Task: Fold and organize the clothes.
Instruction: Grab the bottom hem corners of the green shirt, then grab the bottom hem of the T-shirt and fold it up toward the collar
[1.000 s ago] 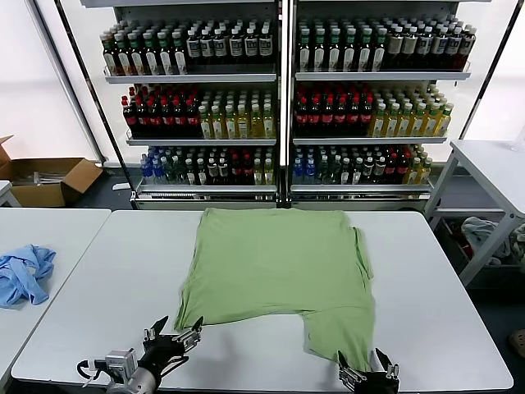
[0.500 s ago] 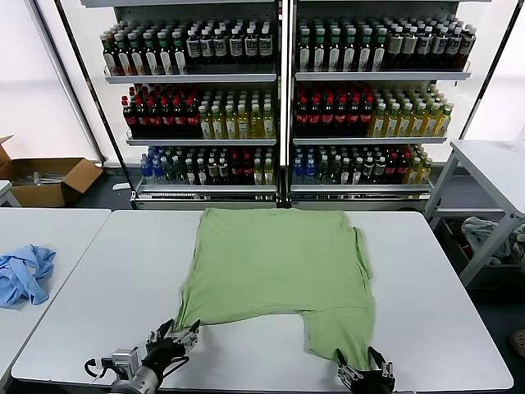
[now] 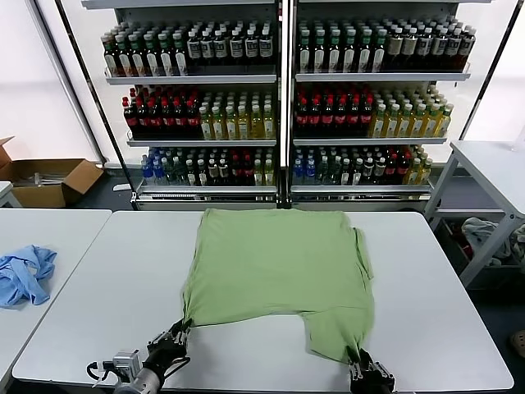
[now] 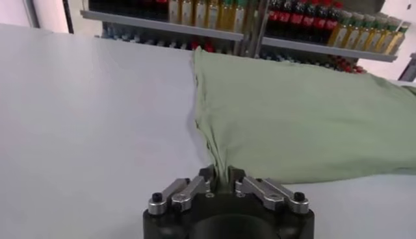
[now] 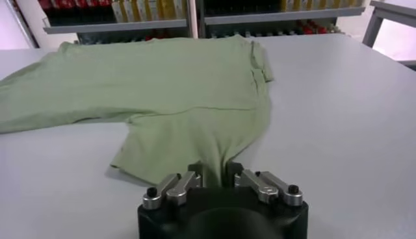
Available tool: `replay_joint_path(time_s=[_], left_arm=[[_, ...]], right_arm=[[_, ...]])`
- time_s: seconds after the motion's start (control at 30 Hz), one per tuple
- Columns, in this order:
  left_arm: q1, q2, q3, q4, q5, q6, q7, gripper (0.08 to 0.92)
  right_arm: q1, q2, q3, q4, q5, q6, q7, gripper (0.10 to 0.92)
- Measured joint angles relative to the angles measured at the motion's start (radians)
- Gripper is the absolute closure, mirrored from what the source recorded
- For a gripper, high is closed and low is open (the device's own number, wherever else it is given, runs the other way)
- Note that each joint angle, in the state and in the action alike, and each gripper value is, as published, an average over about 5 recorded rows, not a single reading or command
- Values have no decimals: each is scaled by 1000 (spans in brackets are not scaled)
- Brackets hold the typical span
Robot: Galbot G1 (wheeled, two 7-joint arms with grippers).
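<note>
Blue garment: a light blue garment [image 3: 25, 275] lies crumpled at the far left of the head view, on a separate table [image 3: 49, 238], well apart from the work.

Cardboard box: an open cardboard box [image 3: 45, 180] sits on the floor at the upper left, behind that table.

Left gripper: the left gripper [image 3: 174, 335] is at the lower left of the head view, at the near edge of the white table [image 3: 115, 279]. Its jaws are closed tight on the near left corner of the shirt. In the left wrist view the left gripper [image 4: 221, 180] has the cloth drawn into a narrow pinched strand between its fingers [image 4: 190, 191], with no gap showing.

Shirt: the light green shirt [image 3: 275, 271] lies spread flat in the middle of the white table, its far edge near the table's back edge. Its near hem is uneven, with a longer flap hanging toward the lower right. Both near corners are pulled into points at the grippers. No buttons or print show on the visible side.

Shelves: drink shelves [image 3: 283, 98] packed with bottles fill the top of the head view behind the table.

Right gripper: the right gripper [image 3: 362, 361] is at the bottom right of centre, jaws closed on the tip of the long flap. In the right wrist view the right gripper [image 5: 217, 176] clamps bunched cloth of the shirt [image 5: 162, 91].

Side table: another white table [image 3: 492, 164] stands at the far right.
</note>
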Motion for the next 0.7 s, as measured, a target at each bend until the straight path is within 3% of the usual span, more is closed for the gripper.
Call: replay_joint_path(time_s=[0.17,0.7], left_arm=[[7,5,0,-5,13,-13,0,912],[-30,17,-19,-124,-21,-22,-50,917]], right_arm=[[-14,-7,10,17,-25,16,10,917],[33,-76,158,121,-23,-19,12,917]])
